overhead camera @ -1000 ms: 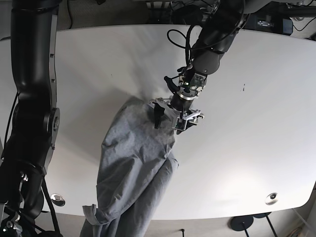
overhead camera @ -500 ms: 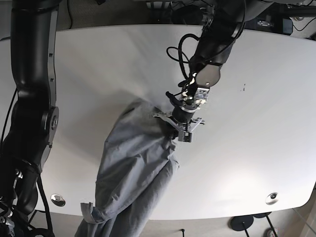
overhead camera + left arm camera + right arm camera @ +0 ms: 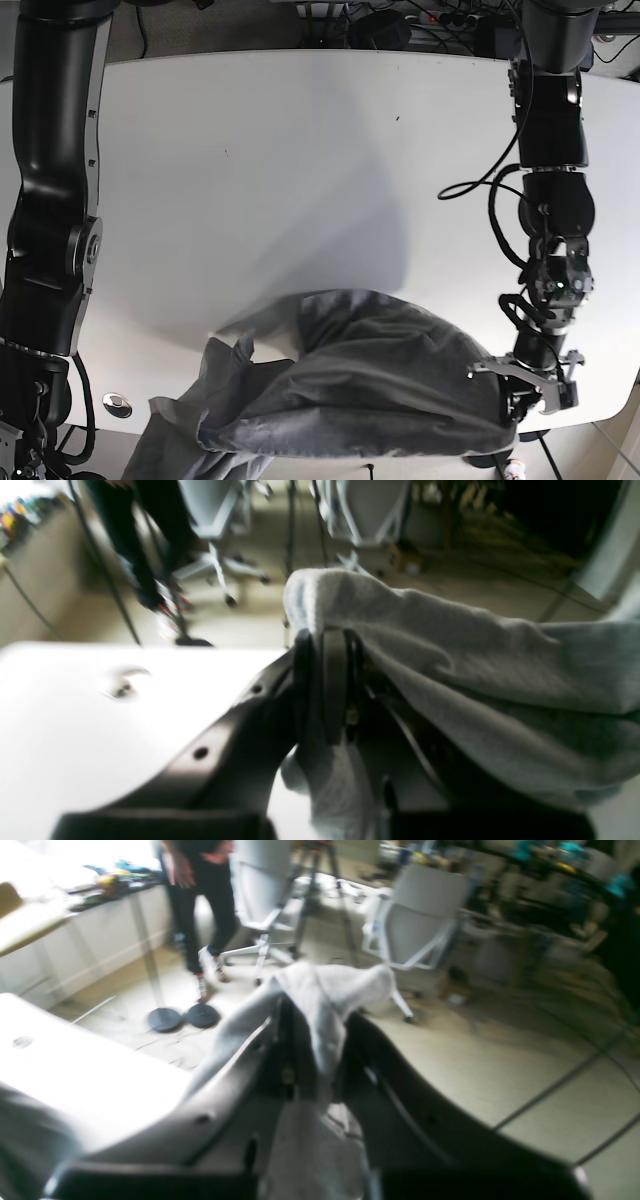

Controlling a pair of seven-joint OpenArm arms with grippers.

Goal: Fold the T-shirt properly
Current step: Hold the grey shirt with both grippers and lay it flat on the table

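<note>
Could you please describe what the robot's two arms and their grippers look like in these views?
Both arms are glossy black, built from rounded cylindrical segments. The left arm has loose black cables looping beside it, and its left gripper has pale metallic parts. The right arm shows a round silver joint cap. Up close, the right gripper has curved dark fingers with small holes.

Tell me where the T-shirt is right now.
In the base view the T-shirt stretches along the table's bottom edge, its right end pinched by the left gripper.
</note>
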